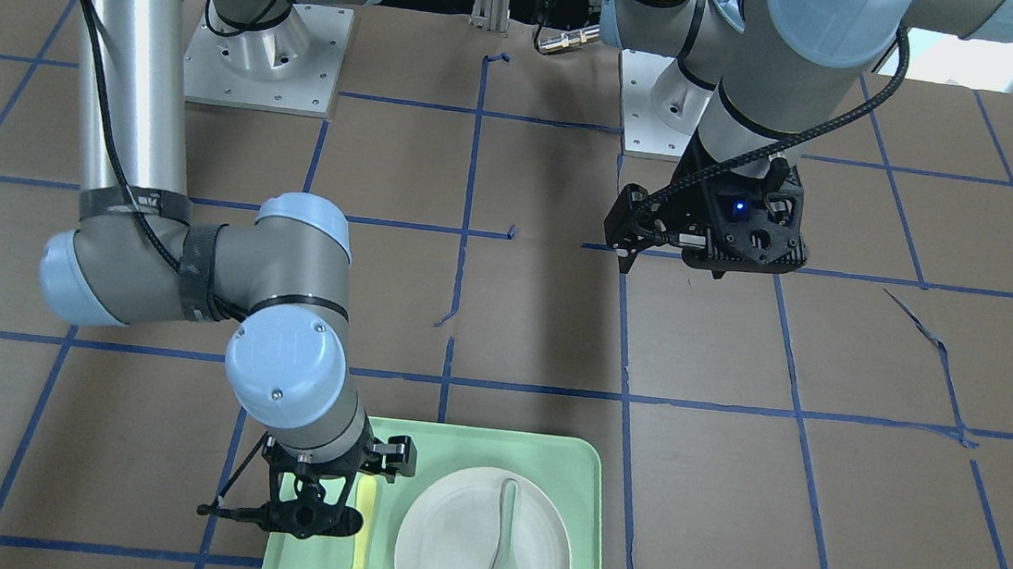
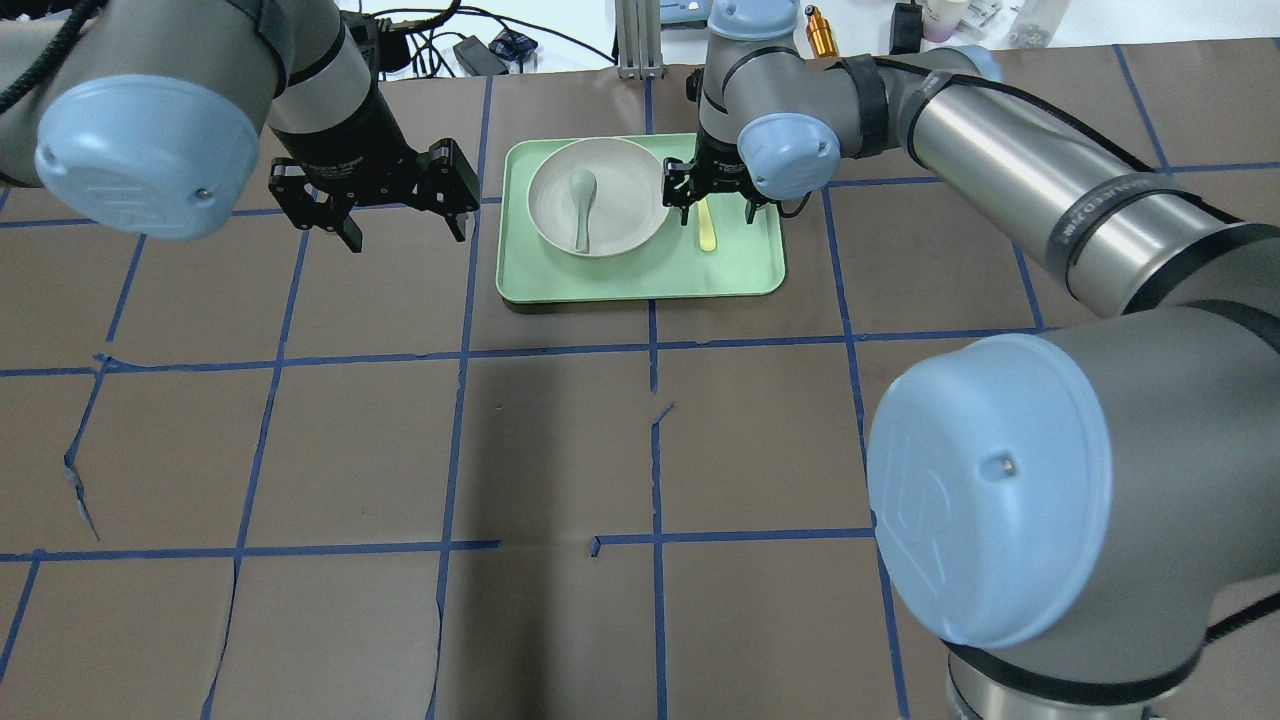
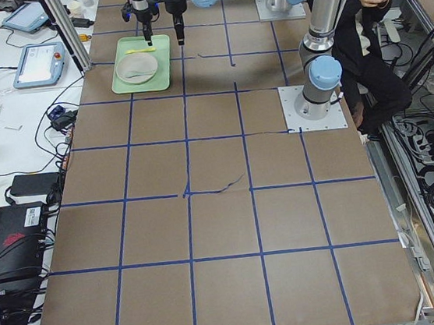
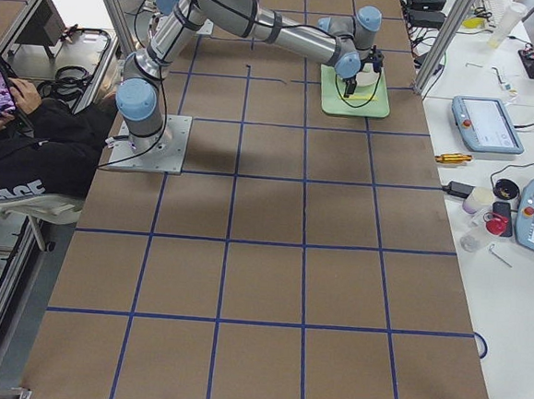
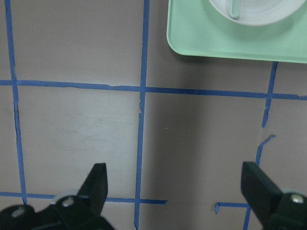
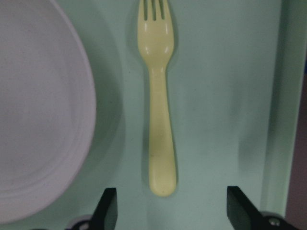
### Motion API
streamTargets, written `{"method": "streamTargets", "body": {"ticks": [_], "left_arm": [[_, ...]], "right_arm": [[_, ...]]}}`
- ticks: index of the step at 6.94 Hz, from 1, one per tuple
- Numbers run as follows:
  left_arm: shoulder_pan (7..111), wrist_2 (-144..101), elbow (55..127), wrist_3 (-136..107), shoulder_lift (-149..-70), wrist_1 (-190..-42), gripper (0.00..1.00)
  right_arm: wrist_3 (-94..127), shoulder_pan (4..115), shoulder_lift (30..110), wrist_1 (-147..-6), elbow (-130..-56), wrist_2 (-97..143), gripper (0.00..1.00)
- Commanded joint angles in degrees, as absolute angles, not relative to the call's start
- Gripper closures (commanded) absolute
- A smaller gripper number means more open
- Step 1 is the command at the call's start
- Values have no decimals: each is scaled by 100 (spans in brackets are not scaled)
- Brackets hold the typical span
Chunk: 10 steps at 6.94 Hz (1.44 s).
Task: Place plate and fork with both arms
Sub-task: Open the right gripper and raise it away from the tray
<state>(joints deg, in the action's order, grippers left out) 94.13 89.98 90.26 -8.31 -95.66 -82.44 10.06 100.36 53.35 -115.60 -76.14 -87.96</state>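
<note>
The pale-yellow fork (image 6: 159, 120) lies flat on the mint-green tray (image 6: 220, 96), tines away from my right wrist camera, next to the white plate (image 6: 38, 110). My right gripper (image 6: 172, 206) is open and hovers just above the fork's handle end, one finger on each side, not touching it. From overhead, the fork (image 2: 708, 232) lies right of the plate (image 2: 625, 215), under the right gripper (image 2: 717, 212). My left gripper (image 2: 408, 235) is open and empty, above the bare table left of the tray (image 2: 640, 275). In the left wrist view its fingers (image 5: 98, 179) are spread wide.
A pale grey-green spoon (image 2: 583, 205) lies in the plate. The tray stands at the table's far middle edge. Blue tape lines cross the brown table. Tablets, cables and small bottles lie beyond the far edge (image 2: 820, 35).
</note>
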Motion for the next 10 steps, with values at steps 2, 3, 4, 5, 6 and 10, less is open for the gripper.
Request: {"method": "streamTargets", "body": {"ticks": [2,3,4,5,6,10], "left_arm": [[9413,8991,9026,-826,-9562,-8244,0],[9413,8991,9026,-826,-9554,-8253,0],[9413,8991,9026,-826,-9562,-8253,0],[9413,8991,9026,-835,-9545,-8253,0],[9413,8991,9026,-835,-9545,-8253,0],[9413,8991,9026,-835,-9545,-8253,0]], "right_arm": [[602,9433,7745,-10974,-9129,-9158,0],[119,9257,8291,-10055,-9106,-9184,0],[158,9229,8671,-9707,-9158,-9176,0],[176,9220,8797,-9651,-9149,-9202,0],[167,9211,8824,-9537,-9149,-9220,0],[149,9237,8877,-9299,-9132,-9220,0]]}}
